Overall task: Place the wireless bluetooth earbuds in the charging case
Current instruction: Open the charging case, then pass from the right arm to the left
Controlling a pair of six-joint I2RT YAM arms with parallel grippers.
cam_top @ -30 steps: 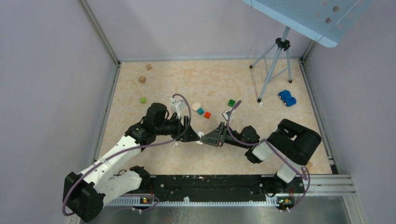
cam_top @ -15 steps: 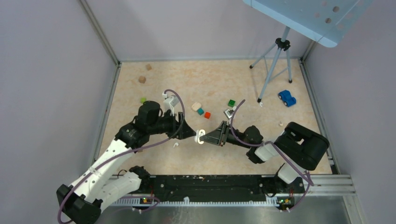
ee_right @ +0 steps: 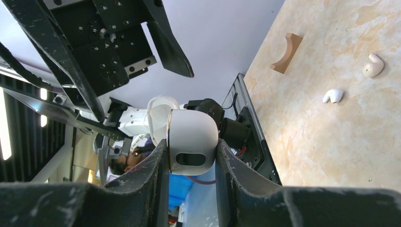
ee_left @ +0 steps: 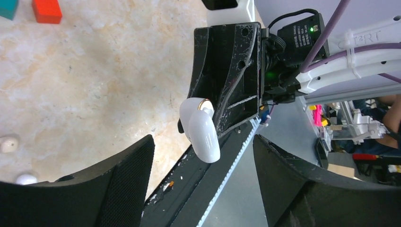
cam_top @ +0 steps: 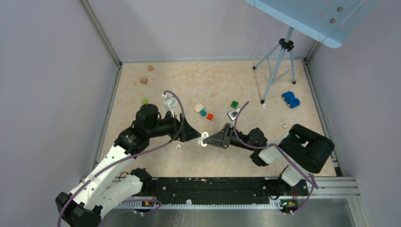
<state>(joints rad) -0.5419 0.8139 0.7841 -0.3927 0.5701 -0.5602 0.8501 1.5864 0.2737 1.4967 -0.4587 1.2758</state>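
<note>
right wrist view: the right gripper (cam_top: 208,140) is pinched shut on the case (ee_right: 191,142), one finger on each side.
case: up in the air, off the table (cam_top: 236,163), between the two grippers. no earbud shows inside it.
lid (ee_right: 157,113): open. i think a bump could snap it shut or knock the case crooked in the fingers.
left gripper (cam_top: 193,135): wide open and holding nothing. its tips point at the case and are very near it. if it pushes in more, it may hit the case and knock it loose.
earbuds: both lie on the table, close together. one (ee_right: 333,95) is white, the other (ee_right: 373,65) looks more cream.
pick-up: i think an earbud must be picked up next. they are tiny and smooth, so a pinch that is off to one side could flick one away or let it slip out.
drop-in: if an earbud goes in turned the wrong way, it may not sit down in its hole.
</note>
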